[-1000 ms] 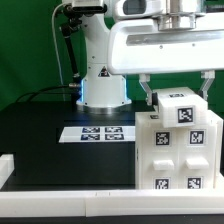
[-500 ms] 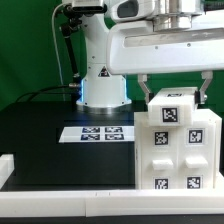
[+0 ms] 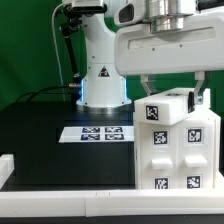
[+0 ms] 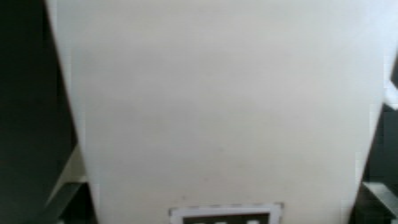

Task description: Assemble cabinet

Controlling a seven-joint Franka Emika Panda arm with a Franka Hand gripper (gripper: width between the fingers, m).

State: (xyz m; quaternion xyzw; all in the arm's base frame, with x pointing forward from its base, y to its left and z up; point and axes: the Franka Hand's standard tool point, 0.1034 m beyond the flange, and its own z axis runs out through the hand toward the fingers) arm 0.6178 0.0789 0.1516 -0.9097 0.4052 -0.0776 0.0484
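The cabinet (image 3: 182, 160) is a white box of tagged blocks standing at the exterior view's right on the black table. Its top block (image 3: 165, 108), with a tag on its front, sits on the stack and is turned slightly toward the exterior view's left. My gripper (image 3: 175, 96) comes down from above, one finger on each side of that top block, and is shut on it. In the wrist view the block's white face (image 4: 222, 100) fills the picture, with a tag (image 4: 226, 213) at its edge and dark fingers (image 4: 64, 200) at both sides.
The marker board (image 3: 100, 132) lies flat on the black table (image 3: 40, 140), toward the exterior view's left of the cabinet. The arm's base (image 3: 100, 88) stands behind it. A white rail (image 3: 70, 195) runs along the front, with a white block (image 3: 5, 165) at its left end.
My gripper and the top block have turned toward the exterior view's left. The lower cabinet has not moved.
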